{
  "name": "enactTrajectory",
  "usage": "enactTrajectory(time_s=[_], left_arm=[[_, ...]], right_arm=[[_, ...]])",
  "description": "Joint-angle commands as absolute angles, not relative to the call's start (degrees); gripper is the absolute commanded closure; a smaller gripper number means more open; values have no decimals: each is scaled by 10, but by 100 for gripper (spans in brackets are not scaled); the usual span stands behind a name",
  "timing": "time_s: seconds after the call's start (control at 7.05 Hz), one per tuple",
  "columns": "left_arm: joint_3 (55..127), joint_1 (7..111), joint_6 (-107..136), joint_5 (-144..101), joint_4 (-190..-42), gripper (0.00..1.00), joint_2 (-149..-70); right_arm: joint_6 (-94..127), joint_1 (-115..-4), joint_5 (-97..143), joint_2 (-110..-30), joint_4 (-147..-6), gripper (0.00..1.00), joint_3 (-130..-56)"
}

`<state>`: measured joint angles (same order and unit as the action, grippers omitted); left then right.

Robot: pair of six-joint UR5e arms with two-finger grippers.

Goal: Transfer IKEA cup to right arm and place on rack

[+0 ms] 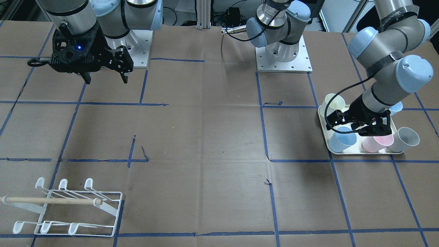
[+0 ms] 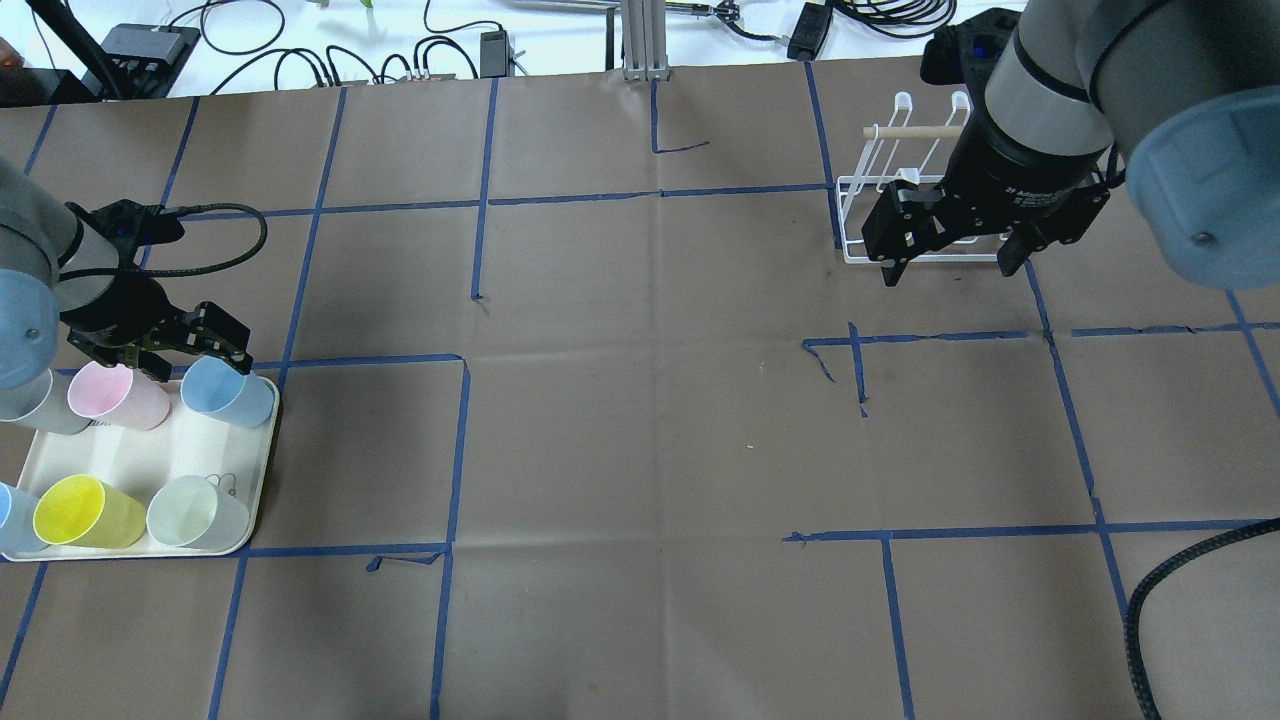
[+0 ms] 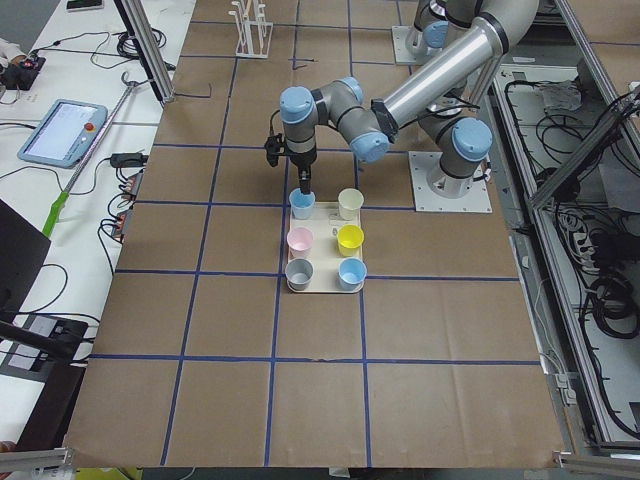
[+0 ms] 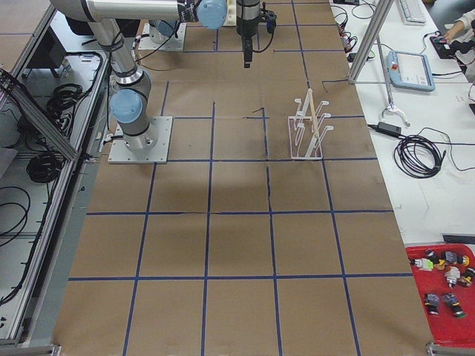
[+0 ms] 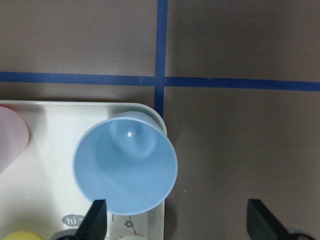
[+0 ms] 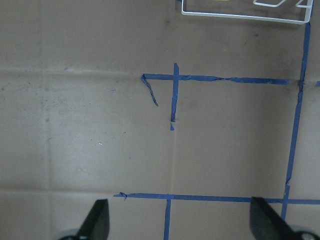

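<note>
Left claw (image 2: 197,365): wide open with nothing in it, low over a corner of the tray (image 2: 130,450).
Blue cup (image 5: 125,170): mouth up on that tray corner, right under the left claw. It sat close to one finger, and the other finger was over bare tabletop (image 2: 640,420).
Pink cup (image 2: 105,392): on the tray, just beside the left claw.
Right claw (image 2: 946,268): wide open and empty, up in the air over the tabletop.
Rack (image 1: 51,200): on the tabletop, just past the right claw.
</note>
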<state>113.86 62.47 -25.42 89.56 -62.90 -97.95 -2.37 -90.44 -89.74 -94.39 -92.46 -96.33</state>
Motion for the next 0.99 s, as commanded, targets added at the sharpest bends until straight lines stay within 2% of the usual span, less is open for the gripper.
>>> enactTrajectory(time_s=[0.0, 0.43, 0.57, 0.85], left_arm=[[1141, 625, -254, 896, -590, 3, -999], [1141, 633, -252, 899, -565, 3, -1030], [1139, 639, -245, 899, -565, 14, -1030], [1137, 638, -250, 903, -568, 80, -1027]], right_arm=[[-24, -904, -897, -944, -925, 0, -964], [-24, -904, -897, -943, -925, 0, -964], [-24, -904, -897, -943, -925, 0, -964], [-24, -903, -897, -943, -925, 0, -964]])
